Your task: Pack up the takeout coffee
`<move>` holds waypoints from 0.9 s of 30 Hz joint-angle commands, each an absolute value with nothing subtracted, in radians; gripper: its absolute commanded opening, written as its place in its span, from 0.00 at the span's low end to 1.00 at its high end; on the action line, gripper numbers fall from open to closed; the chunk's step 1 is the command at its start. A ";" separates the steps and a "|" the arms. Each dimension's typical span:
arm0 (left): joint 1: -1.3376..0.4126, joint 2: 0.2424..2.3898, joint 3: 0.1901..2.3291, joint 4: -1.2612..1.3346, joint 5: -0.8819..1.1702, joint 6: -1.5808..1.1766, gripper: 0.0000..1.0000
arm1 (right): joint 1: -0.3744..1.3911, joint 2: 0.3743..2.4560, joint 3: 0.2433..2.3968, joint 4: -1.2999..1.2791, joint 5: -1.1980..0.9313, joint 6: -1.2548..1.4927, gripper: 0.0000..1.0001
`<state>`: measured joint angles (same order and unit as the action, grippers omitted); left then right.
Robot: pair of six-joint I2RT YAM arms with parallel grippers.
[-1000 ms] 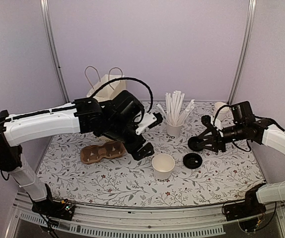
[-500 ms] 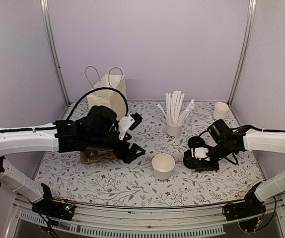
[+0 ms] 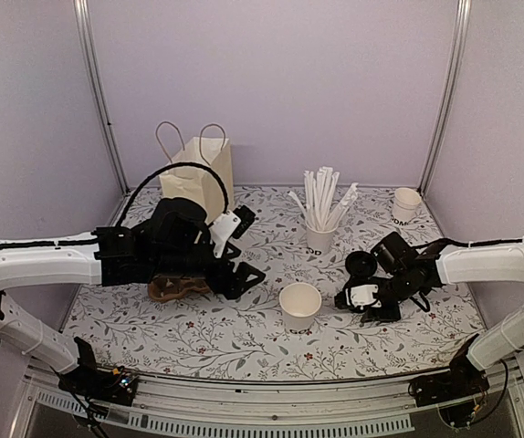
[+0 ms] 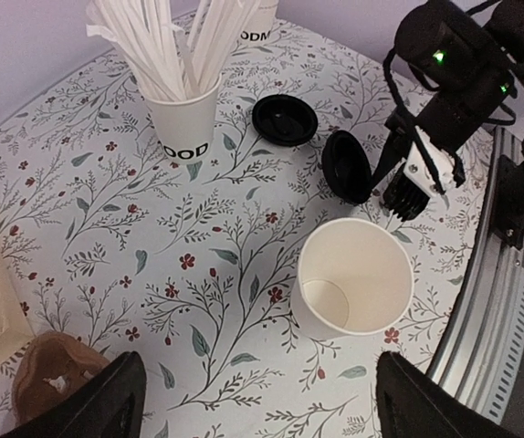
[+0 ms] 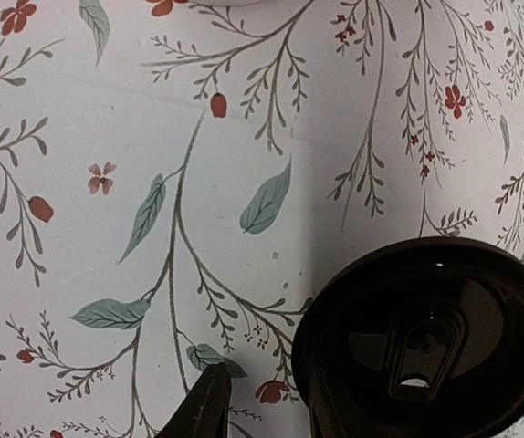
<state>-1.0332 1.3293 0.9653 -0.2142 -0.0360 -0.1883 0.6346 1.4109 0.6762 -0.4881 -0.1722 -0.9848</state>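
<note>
Inspector: State of right gripper (image 4: 403, 196)?

Surveyor: Down at the floral table cover (image 5: 152, 137), half shut, set against the rim of the black lid (image 5: 422, 342). Strip of cover visible in the wrist view between one finger and that rim. Cannot tell whether clamped. Lid tipped up on edge, not flat.

Inspector: And left gripper (image 4: 262, 406)?

Surveyor: Spread wide, empty, hovering short of the takeout coffee cup (image 4: 353, 278), beside the brown carrier (image 4: 43, 370).

Inspector: Cup itself?

Surveyor: Upright mid-table, uncapped, nothing inside, just beside the right gripper on the side toward the left arm.

Inspector: Recommendation for the step in hand?

Surveyor: Judged as lid pick-up ahead of capping. Pinch across the rim only, clear of the sip hole. Confirm a firm hold before raising. Level the lid above the cup mouth, then press down evenly. Steady the cup wall with the left gripper, lightly, to avoid crushing thin paper.

Inspector: Edges and room?

Surveyor: Front rail (image 4: 495, 292) near cup and right gripper, so avoid sweeping either that way. Second lid (image 4: 284, 119) flat just beyond, straw cup (image 4: 184, 123) further back. Keep the lift vertical, away from the straws. Open cover between cup and carrier, likely enough for a move leftward. Paper bag (image 3: 203, 169) at the far left, well apart, behind the left arm. Spare cups (image 3: 406, 203) in the far right corner, out of the path.
</note>
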 commanded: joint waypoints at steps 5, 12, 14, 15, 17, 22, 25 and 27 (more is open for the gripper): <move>-1.044 1.292 0.945 -0.163 -0.061 -0.205 0.88 | 0.652 1.451 0.654 -0.392 -0.099 -0.969 0.27; -1.049 1.278 0.948 -0.161 -0.075 -0.207 0.88 | 0.676 1.428 0.631 -0.333 -0.048 -0.955 0.31; -1.052 1.277 0.948 -0.158 -0.076 -0.208 0.88 | 0.688 1.430 0.629 -0.324 -0.015 -0.947 0.32; -1.053 1.276 0.948 -0.157 -0.076 -0.209 0.88 | 0.696 1.429 0.628 -0.319 -0.007 -0.945 0.32; -1.054 1.276 0.948 -0.153 -0.077 -0.209 0.88 | 0.706 1.424 0.627 -0.313 0.037 -0.939 0.32; -1.056 1.277 0.948 -0.144 -0.079 -0.209 0.88 | 0.718 1.396 0.638 -0.301 0.076 -0.927 0.32; -1.056 1.280 0.947 -0.143 -0.076 -0.207 0.88 | 0.717 1.381 0.644 -0.296 0.085 -0.927 0.32; -1.057 1.285 0.945 -0.142 -0.071 -0.208 0.88 | 0.717 1.385 0.647 -0.294 0.092 -0.927 0.32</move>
<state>-1.0454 1.2987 0.9562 -0.1703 -0.0685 -0.2035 0.7090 1.4052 0.6418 -0.3199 0.0551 -0.9421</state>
